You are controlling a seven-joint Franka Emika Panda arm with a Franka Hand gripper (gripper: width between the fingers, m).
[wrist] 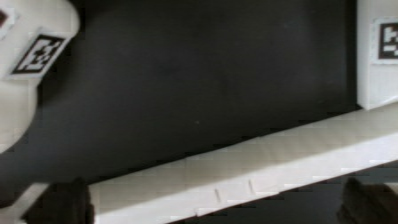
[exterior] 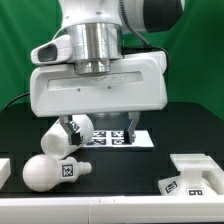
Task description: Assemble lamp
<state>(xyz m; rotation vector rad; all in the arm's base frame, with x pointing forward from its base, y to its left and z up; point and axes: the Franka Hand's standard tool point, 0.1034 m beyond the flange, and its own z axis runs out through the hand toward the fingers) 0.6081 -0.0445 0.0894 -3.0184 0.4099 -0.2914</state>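
Gripper: fingers wide apart, clamped on nothing, above the dark worktop. A white strip crosses beneath them; what it is cannot be told. Shade lies tilted mid-worktop, toward the exterior view's left. Bulb lies on its side close by, nearer the camera-side edge. Marker board lies mid-worktop. Base sits by the camera-side corner on the exterior view's right.
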